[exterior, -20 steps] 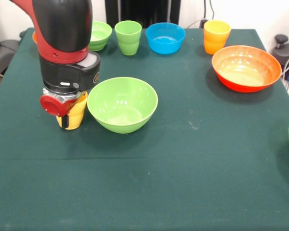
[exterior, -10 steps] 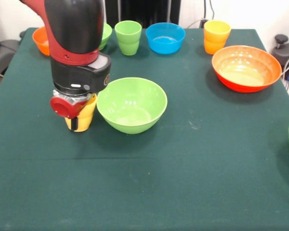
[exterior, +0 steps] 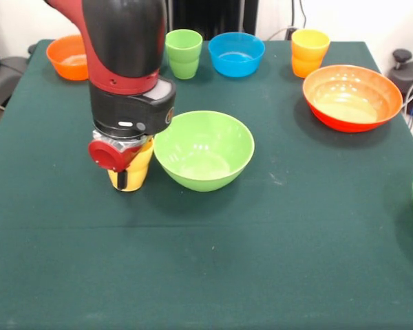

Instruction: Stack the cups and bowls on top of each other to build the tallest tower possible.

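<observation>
On the green table (exterior: 275, 247), the tool (exterior: 127, 177) clamps the yellow cup (exterior: 136, 172) beside the large green bowl (exterior: 204, 150); light, slick plastic, best held at its waist.

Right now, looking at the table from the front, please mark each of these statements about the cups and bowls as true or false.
1. The yellow cup sits under the gripper. True.
2. The blue bowl is stacked inside the orange-red bowl. False: they stand apart on the table.
3. The large green bowl is upright and empty. True.
4. The green cup lies on its side. False: it stands upright.
5. The orange-yellow cup stands close to the orange-red bowl. True.
</observation>
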Motion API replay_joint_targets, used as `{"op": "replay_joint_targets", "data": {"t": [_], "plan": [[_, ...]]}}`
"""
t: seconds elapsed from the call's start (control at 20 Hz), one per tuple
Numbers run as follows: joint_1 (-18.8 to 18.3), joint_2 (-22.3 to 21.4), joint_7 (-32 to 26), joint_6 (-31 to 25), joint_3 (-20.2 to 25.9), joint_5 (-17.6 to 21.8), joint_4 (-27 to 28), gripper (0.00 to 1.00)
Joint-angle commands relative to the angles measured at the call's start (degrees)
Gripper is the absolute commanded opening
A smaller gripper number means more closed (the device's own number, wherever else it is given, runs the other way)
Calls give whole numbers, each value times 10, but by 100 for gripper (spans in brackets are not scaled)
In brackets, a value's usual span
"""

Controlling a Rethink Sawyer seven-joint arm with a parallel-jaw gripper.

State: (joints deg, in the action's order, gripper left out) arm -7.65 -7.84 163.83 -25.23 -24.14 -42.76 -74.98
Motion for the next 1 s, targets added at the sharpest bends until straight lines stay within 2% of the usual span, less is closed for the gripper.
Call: {"op": "replay_joint_targets", "data": {"t": [0.05, 0.2, 0.35, 0.45, 1.0], "plan": [[46, 65, 111, 16, 106, -18, -51, 0], [41, 55, 94, 35, 125, -23, -66, 0], [52, 51, 107, 20, 116, -27, -63, 0], [46, 40, 101, 36, 135, -35, -80, 0], [51, 25, 92, 57, 152, -61, -117, 0]]}}
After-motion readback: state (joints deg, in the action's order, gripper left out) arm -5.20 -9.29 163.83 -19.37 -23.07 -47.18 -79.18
